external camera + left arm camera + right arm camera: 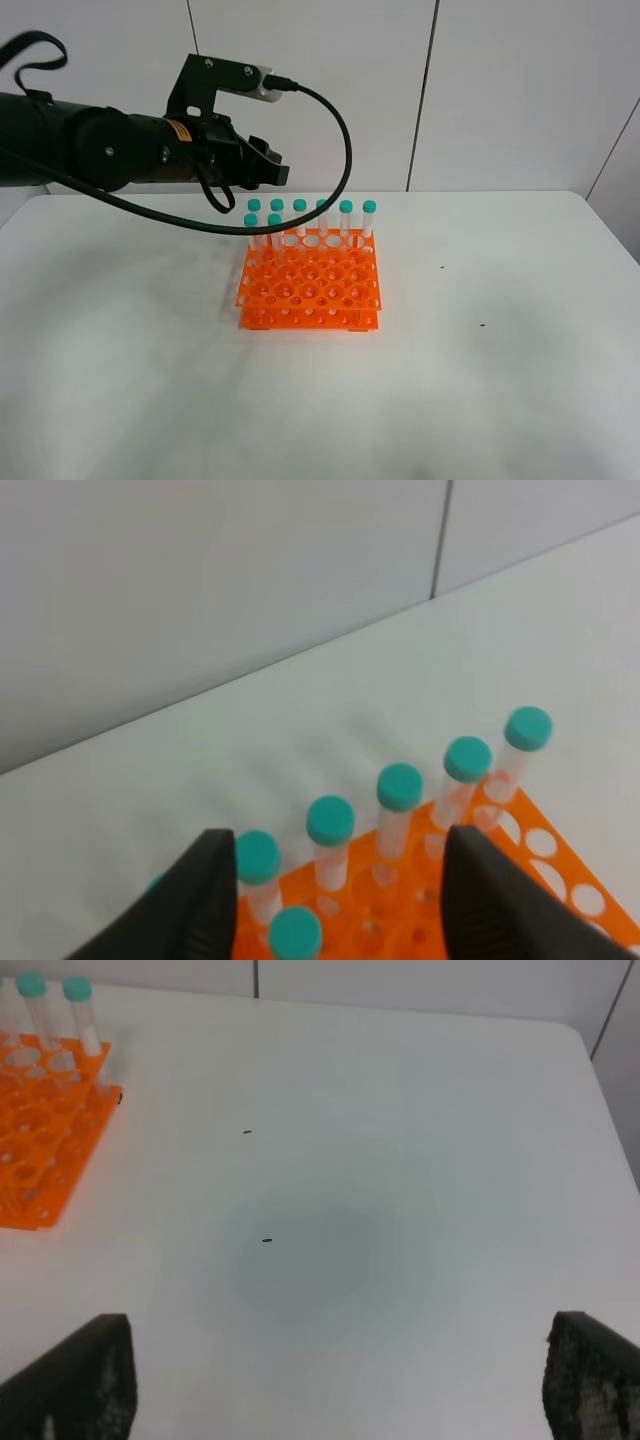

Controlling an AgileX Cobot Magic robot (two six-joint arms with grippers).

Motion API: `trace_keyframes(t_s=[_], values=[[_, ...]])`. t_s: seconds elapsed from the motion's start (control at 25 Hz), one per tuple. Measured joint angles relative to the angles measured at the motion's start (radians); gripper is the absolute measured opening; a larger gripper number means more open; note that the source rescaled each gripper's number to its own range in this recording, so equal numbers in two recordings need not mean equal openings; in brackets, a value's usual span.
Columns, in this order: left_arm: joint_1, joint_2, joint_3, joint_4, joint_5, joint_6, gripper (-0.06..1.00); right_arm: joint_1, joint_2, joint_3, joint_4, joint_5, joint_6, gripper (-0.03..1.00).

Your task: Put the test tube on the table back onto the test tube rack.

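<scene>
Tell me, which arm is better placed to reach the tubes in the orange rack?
The left. Its open hand hovers just above the capped tubes along the rack's far side. The right hand is open over the table, with the rack off to one side.

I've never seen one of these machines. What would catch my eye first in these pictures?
Probably the bright orange test tube rack near the middle of the white table, with teal-capped tubes standing along its far rows. Next, the black left arm reaching in from the left, its open left gripper poised above the rack's far left corner.
</scene>
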Motion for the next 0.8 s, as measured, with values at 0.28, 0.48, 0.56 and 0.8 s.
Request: trace_keyframes(t_s=[0.28,0.48,0.56,0.8], values=[[0.014,-0.055,-0.053,0.0,0.287,0.001,0.98,0.0,0.0,0.0,0.0,0.0,0.0,0.89],[0.065,0.043,-0.25,0.0,0.602,-0.013,1.0,0.0,0.0,0.0,0.0,0.0,0.0,0.89],[0.091,0.106,-0.337,0.0,0.743,-0.017,1.0,0.0,0.0,0.0,0.0,0.0,0.0,0.89],[0.204,0.269,-0.466,-0.001,1.033,-0.051,1.0,0.0,0.0,0.0,0.0,0.0,0.0,0.89]])
